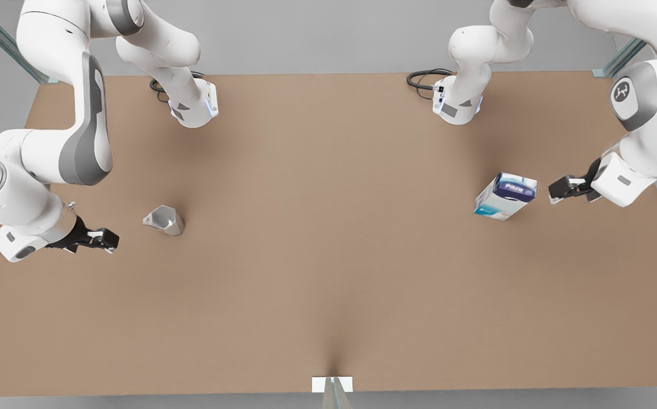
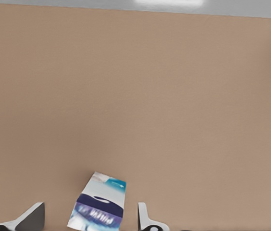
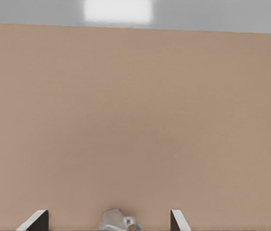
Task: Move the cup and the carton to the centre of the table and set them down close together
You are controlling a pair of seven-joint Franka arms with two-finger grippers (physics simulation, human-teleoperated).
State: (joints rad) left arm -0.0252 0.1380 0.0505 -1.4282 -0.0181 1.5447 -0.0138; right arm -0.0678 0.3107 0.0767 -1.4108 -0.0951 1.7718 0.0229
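The faceted silvery cup (image 1: 165, 220) stands on the tan table (image 1: 328, 272) toward the front view's left. My right gripper (image 1: 111, 238) hovers open just to its left; in the right wrist view the cup (image 3: 117, 221) sits ahead, between the spread fingers of that gripper (image 3: 107, 211). The white carton (image 1: 504, 196) with its dark blue panel lies toward the front view's right. Close to its right side my left gripper (image 1: 556, 190) is open and apart from it. The left wrist view has the carton (image 2: 99, 207) just ahead of the open left gripper (image 2: 91, 204).
Two arm bases (image 1: 192, 105) (image 1: 456, 102) with black cables stand on the table's far edge. A small white marker (image 1: 332, 384) sits at the middle of the near edge. Bare tabletop stretches between cup and carton.
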